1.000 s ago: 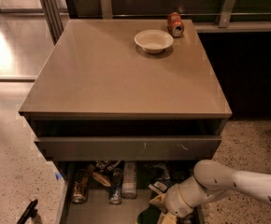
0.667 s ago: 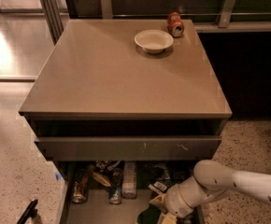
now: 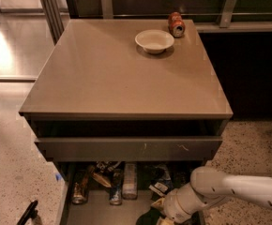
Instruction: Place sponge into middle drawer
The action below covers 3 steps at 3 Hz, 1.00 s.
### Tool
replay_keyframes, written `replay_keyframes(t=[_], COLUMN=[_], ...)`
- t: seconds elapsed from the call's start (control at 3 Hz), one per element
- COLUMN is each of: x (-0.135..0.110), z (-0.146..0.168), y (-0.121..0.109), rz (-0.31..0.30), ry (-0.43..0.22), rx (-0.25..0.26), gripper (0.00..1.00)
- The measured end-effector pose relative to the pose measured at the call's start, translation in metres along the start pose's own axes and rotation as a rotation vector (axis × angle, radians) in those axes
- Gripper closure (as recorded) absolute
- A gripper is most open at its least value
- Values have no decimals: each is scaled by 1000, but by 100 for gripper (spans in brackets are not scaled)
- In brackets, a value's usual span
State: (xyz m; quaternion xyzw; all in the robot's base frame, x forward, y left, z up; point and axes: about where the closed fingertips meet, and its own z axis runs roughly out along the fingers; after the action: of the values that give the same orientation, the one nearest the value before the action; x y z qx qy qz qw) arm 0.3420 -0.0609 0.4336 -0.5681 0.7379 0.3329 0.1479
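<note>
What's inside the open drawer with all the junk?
Cans, a bottle and wrappers lie in the middle drawer. The gripper is at its right front, by the sponge. The arm covers whatever lies beneath it.

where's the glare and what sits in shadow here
Camera view: glare on the shiny floor at left; soft sheen on the tan cabinet top; the cluttered grey middle drawer lies in dim shadow under the scratched drawer front, where the tool hangs at the bottom edge.

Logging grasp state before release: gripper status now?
Gripper: low over the middle drawer, by the sponge; open or shut cannot be told.
</note>
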Motion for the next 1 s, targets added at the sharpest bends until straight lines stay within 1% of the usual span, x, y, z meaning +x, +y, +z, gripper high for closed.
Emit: replay_keyframes(t=[0.33,0.67,1.0], x=[0,5,5], z=[0,8,8], y=[0,4,4], rz=[0,-15,-15], ry=[0,-3,-3], rx=[-1,62,62], gripper=[100,100,100])
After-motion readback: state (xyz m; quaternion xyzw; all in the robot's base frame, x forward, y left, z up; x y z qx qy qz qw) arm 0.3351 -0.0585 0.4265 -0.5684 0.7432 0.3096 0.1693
